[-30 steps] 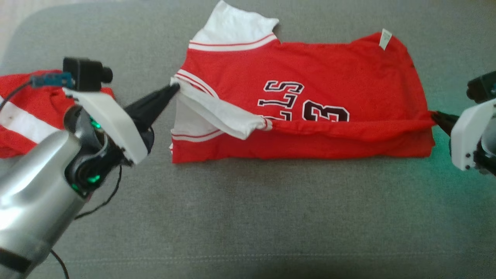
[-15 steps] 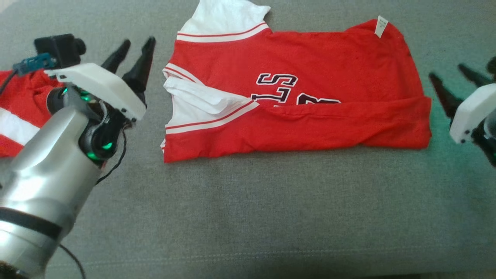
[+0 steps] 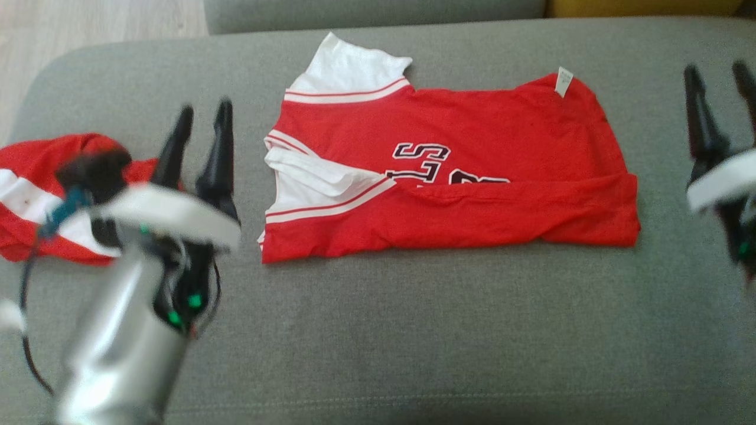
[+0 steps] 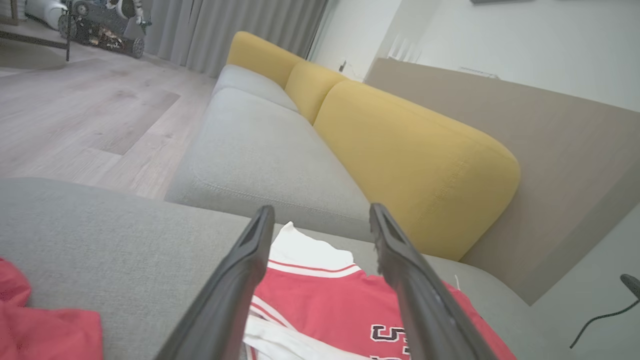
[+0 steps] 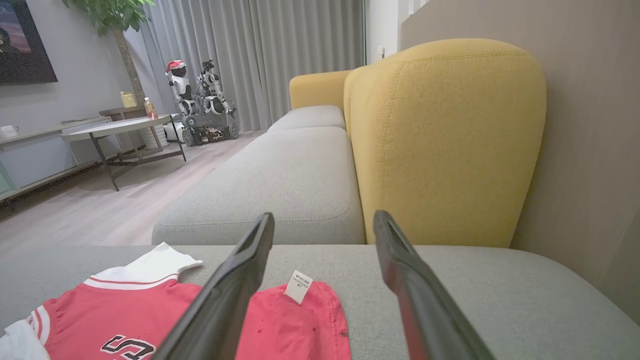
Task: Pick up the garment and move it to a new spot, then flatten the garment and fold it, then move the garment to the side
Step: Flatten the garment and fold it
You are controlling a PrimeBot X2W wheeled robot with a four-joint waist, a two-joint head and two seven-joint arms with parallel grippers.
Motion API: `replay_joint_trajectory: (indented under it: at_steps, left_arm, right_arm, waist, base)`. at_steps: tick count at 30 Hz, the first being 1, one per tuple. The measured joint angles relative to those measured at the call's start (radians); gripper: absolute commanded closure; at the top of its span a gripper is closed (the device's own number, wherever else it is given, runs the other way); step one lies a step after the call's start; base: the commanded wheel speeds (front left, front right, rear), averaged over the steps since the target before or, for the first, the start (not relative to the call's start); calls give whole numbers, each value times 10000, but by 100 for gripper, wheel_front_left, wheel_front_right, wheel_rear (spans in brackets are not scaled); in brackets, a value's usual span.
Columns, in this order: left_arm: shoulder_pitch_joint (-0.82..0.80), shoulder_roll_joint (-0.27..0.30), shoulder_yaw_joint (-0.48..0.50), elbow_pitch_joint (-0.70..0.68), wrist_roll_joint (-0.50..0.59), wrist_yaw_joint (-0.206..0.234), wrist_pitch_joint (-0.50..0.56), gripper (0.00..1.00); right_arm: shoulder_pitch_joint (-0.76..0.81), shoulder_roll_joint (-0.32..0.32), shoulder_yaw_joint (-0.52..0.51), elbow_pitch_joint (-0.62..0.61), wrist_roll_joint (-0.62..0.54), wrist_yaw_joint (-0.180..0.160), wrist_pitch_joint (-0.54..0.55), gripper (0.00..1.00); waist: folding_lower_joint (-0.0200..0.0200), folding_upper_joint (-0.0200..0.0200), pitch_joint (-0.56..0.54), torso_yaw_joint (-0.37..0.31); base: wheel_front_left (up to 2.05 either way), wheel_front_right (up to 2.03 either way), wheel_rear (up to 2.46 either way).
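The garment (image 3: 472,136) is a red jersey with white sleeves and dark lettering. It lies flat on the grey cushion (image 3: 413,330), its near edge folded up over the front. My left gripper (image 3: 204,115) stands open just left of the jersey's sleeve end, apart from the cloth. At the far right my right gripper (image 3: 717,74) is open too, clear of the jersey's hem. The left wrist view has the garment (image 4: 330,305) below its open fingers (image 4: 250,260). In the right wrist view the garment (image 5: 165,310) lies low and left, with a white tag (image 5: 298,286).
A second red and white cloth (image 3: 29,195) lies bunched at the cushion's left end, behind my left arm. Yellow back cushions (image 5: 445,140) rise behind the seat. Wooden floor (image 3: 88,23) shows past the far left corner. A low table (image 5: 115,130) stands across the room.
Both grippers have opened and let go of the garment's folded edge, which now lies on the jersey. Both arms have drawn back from the cloth. The head camera has also shifted.
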Motion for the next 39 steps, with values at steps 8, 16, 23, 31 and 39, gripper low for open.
replay_joint_trajectory:
  at_steps: [8, 16, 23, 31, 39]
  left_arm:
    - [2771, -1388, 2242, -1066, 2819, -625, -2, 0]
    - [3800, -2259, 2669, -23, 4280, -1051, 0, 0]
    - [3388, -2385, 2805, 2255, 4777, -692, 2, 0]
    - [1829, -2420, 3005, 4502, 4984, -165, 2, 0]
    - [941, -2349, 2986, 6142, 5164, 295, 2, 0]
  right_arm:
    - [3845, 1848, -3480, -2594, -3327, 0, -15, 0]
    - [5215, 3097, -4531, -3601, -4665, 0, -15, 0]
    - [5344, 3450, -4600, -3797, -4949, 0, -15, 0]
    - [5315, 3467, -4518, -3858, -4951, 0, -15, 0]
    - [5300, 3473, -4477, -3866, -4945, 0, -15, 0]
  waist:
    - [0, 0, -446, -72]
    - [0, 0, -670, -318]
    - [0, 0, -580, -824]
    - [0, 0, -250, -1342]
    - [0, 0, -49, -1666]
  base:
    - [0, 0, 0]
    - [0, 0, 0]
    - [0, 0, 0]
    - [0, 0, 0]
    - [0, 0, 0]
